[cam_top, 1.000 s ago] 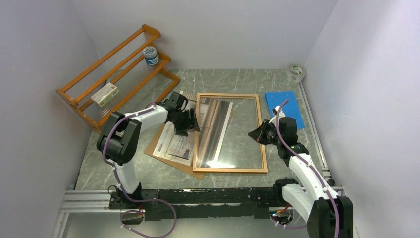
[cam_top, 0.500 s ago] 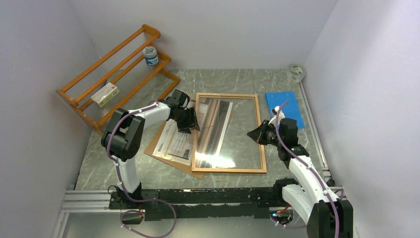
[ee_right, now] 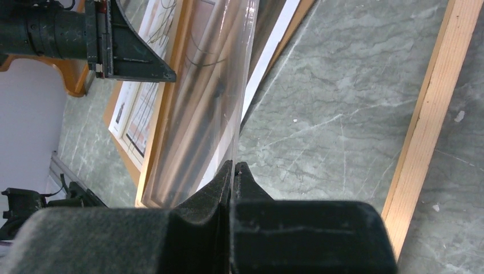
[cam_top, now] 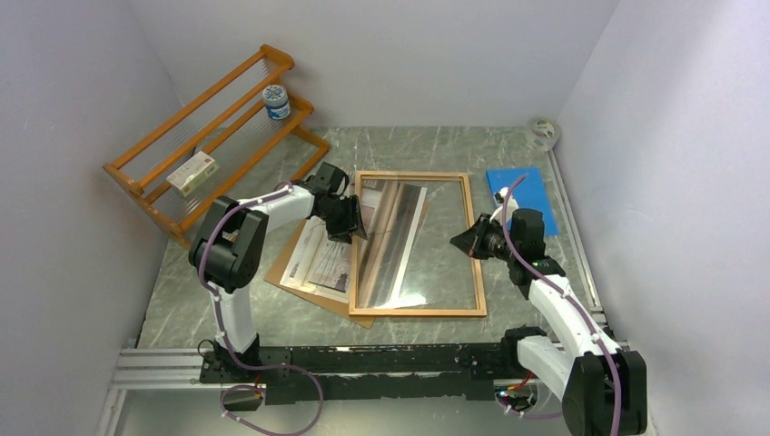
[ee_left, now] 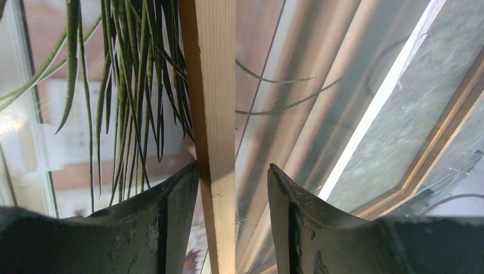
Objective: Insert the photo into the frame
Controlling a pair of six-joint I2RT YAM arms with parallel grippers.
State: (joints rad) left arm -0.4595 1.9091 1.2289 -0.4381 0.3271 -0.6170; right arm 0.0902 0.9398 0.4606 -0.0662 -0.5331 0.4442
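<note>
The frame (cam_top: 418, 312) lies flat mid-table, thin light wood. The photo (cam_top: 322, 259) lies face up on the brown backing board (cam_top: 281, 270), partly under the frame's left rail. My left gripper (cam_top: 352, 222) is open astride that left rail (ee_left: 216, 85); its left finger touches the wood and its right finger stands apart. The plant leaves of the photo (ee_left: 114, 85) show beside it. My right gripper (cam_top: 457, 242) is shut on the right edge of the clear pane (ee_right: 228, 97), which tilts up from the frame. The frame's right rail (ee_right: 434, 114) lies on the table beside it.
An orange wooden rack (cam_top: 209, 127) stands at the back left with a jar (cam_top: 275, 102) and a small box (cam_top: 192, 173) on it. A blue sheet (cam_top: 522, 195) lies right of the frame. A tape roll (cam_top: 543, 133) sits in the back right corner.
The frame has slid a little to the left. My right gripper has moved left and slightly away with the pane. My left gripper has stayed at the left rail.
</note>
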